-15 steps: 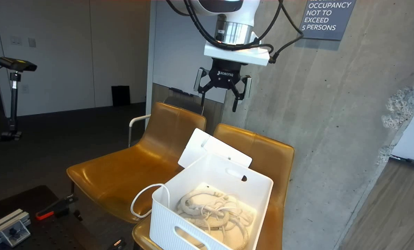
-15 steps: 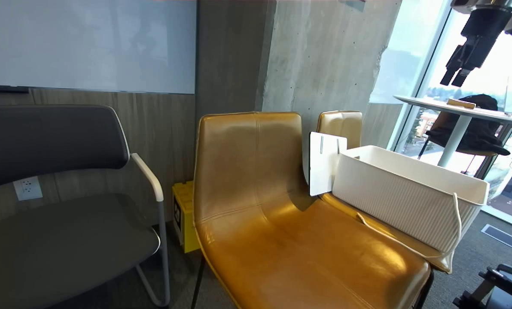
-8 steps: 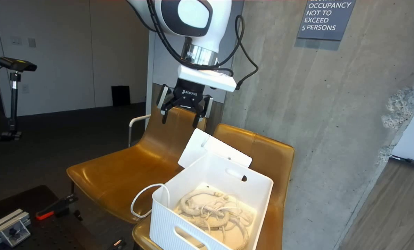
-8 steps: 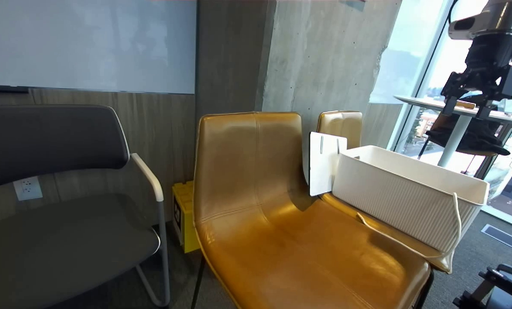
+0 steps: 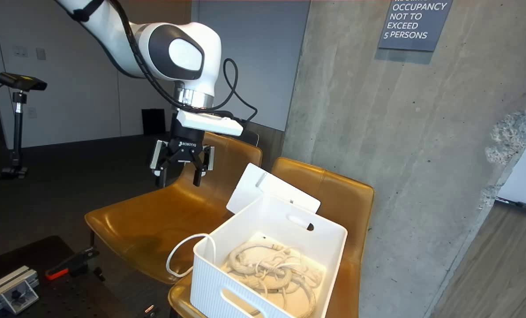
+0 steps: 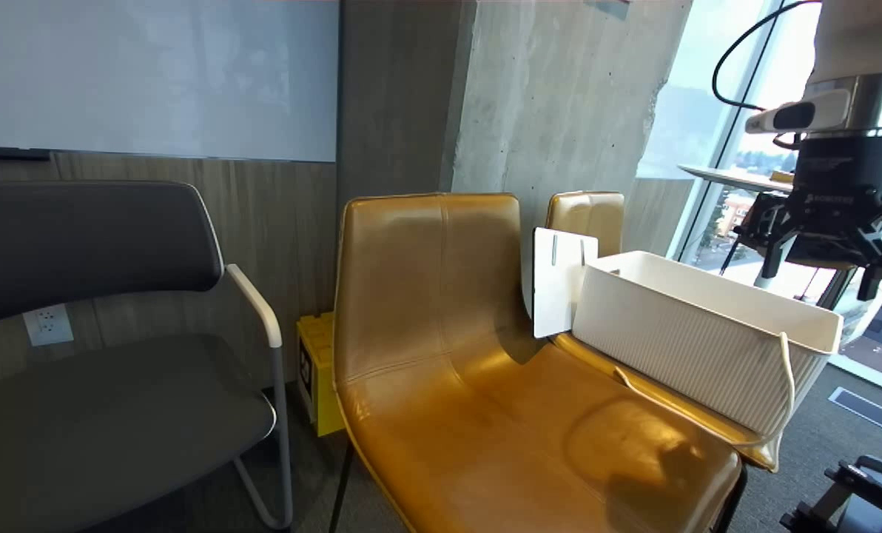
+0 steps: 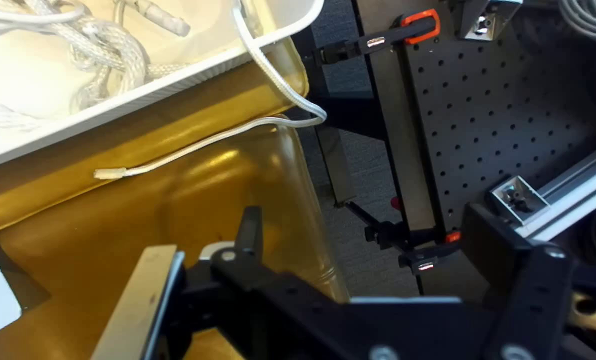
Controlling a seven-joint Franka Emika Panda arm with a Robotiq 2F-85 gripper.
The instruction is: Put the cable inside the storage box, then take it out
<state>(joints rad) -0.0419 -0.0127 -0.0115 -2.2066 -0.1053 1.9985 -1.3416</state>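
The claw (image 5: 179,179) hangs in the air, higher than the seat of a brown chair (image 5: 144,216), and its two fingers (image 7: 250,230) are spread wide from each other. The white cable (image 7: 273,120) is lower than the claw and apart from the fingers: it passes over the rim of the white box (image 6: 692,348), makes a bend outside, and its loose end rests near the line where this chair meets a second chair (image 5: 347,194). Thus the cable is partly inside the box and partly outside of it. The box is lower than the claw and to one side, standing on the second chair, and it contains a tangled heap of pale rope (image 7: 133,57). In an exterior view, a white board (image 5: 249,185) stands tilted to the right of the claw, behind the box; I cannot tell whether these two touch. In the wrist view, a black table (image 7: 453,90) with many small holes lies beyond the fingers, lower than the claw, and a metal bar (image 7: 580,200) lies on it.
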